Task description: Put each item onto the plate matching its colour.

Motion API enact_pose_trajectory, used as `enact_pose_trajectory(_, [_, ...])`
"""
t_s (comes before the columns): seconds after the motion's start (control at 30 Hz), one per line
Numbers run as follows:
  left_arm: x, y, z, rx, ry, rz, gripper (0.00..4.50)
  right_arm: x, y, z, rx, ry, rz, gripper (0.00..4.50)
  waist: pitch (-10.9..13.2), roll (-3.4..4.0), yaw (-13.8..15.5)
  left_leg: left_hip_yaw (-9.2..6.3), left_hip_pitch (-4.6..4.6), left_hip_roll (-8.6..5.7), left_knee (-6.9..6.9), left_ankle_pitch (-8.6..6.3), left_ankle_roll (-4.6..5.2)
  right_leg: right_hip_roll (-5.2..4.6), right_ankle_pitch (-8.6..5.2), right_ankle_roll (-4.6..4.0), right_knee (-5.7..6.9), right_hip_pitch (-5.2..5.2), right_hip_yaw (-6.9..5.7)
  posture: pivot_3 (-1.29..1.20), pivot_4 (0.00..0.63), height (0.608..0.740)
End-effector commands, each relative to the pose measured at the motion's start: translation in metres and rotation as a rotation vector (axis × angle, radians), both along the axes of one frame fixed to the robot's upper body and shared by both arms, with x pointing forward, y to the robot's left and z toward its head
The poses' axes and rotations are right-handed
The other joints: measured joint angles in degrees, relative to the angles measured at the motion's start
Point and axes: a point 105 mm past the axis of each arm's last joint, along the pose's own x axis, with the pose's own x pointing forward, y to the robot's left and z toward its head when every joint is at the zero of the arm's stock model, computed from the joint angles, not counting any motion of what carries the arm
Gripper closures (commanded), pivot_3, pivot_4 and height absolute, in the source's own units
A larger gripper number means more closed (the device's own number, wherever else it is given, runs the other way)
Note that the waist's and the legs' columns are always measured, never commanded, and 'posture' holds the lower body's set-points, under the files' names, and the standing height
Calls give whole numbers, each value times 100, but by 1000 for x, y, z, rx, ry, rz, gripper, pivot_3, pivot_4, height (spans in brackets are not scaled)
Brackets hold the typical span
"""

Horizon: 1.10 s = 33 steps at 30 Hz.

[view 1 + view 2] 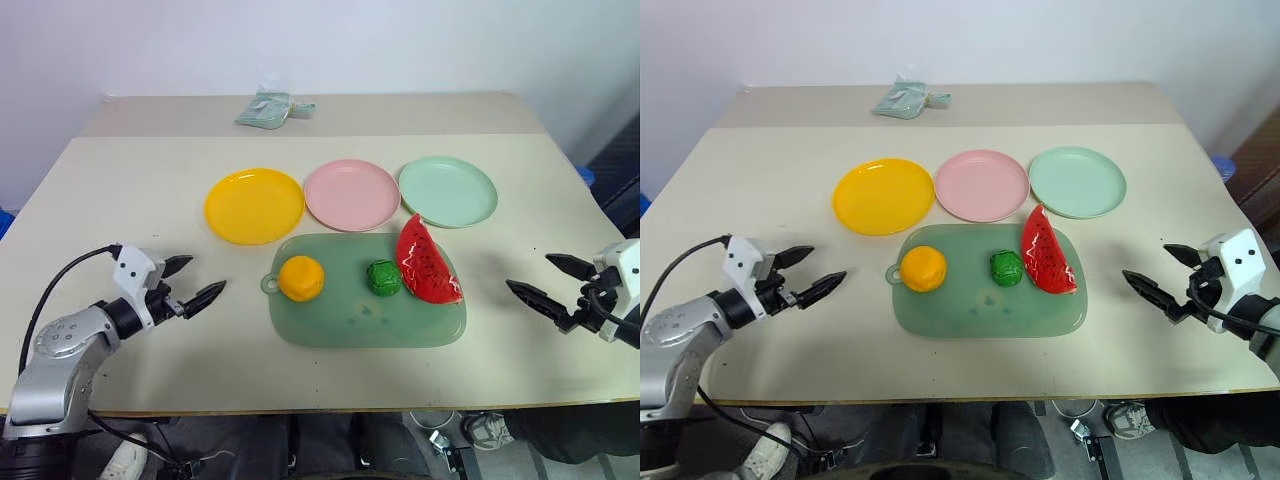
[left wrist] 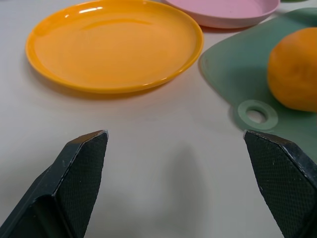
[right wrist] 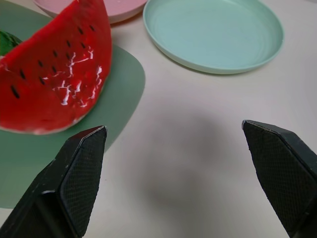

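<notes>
Three round plates are set in a row on the beige tabletop (image 1: 120, 200): a yellow plate (image 1: 254, 205) toward the left, a pink plate (image 1: 351, 194) in the middle and a mint green plate (image 1: 447, 191) toward the right, the pink one touching or all but touching its neighbours. Just in front of them a green mat (image 1: 400, 325) with rounded corners is laid, and all three toy foods are found on it, none on a plate. The orange fruit (image 1: 300, 278) is placed at the mat's left end, near the small ring tab at its edge; the bumpy green vegetable (image 1: 383, 277) is seen near the middle, close against the red watermelon wedge (image 1: 427, 262), which is stood on the mat's right part with its tip reaching toward the gap between the pink and mint green plates. The left end effector (image 1: 192, 281) is held above the tabletop to the left of the mat, its fingers spread wide and nothing gripped between them. The right end effector (image 1: 548, 282) is held to the right of the mat, likewise released and empty. A small crumpled greenish packet (image 1: 270, 108) is left at the far edge of the tabletop.
</notes>
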Motion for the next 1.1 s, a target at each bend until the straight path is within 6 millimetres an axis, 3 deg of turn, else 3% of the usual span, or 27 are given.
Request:
enact_pose_trajectory(0.03, [-2,-1,11,14,-42,-24,0,-4,-4,12,4,-25,11,43,0,0,-2,0,0,0,0,0,0,0,0,0,0,0,0,0,150,740])
enact_pose_trajectory(0.4, [-3,-14,13,29,-38,-69,0,-8,-5,3,-17,-27,-15,43,0,0,-1,0,0,0,0,0,1,0,0,-1,0,0,0,0,150,740])
enact_pose_trajectory(0.7, [9,-55,28,-63,-27,-146,0,14,-22,0,-53,-163,-200,43,-2,6,-5,0,0,-1,-2,1,-1,1,0,1,3,-2,-1,0,150,740])
enact_pose_trajectory(0.87, [10,-65,40,-81,-27,-213,0,15,-38,6,-60,-188,-266,43,-2,6,-4,1,0,-2,2,1,-1,1,1,2,4,0,-1,0,150,740])
enact_pose_trajectory(0.9, [11,-70,42,-67,-35,-240,0,16,-41,15,-62,-222,-273,43,-1,6,-4,1,0,-2,2,1,-1,2,1,2,4,0,-2,0,150,740])
enact_pose_trajectory(1.0, [9,-82,45,-55,-28,-349,0,22,-27,47,-28,-324,-219,43,-1,9,-6,2,0,-2,4,2,-2,3,1,2,5,0,-1,0,150,740])
enact_pose_trajectory(1.1, [8,-93,41,9,-17,-440,0,18,29,65,49,-290,35,43,2,21,-8,2,0,-2,5,2,-2,5,1,2,7,0,-2,0,150,740])
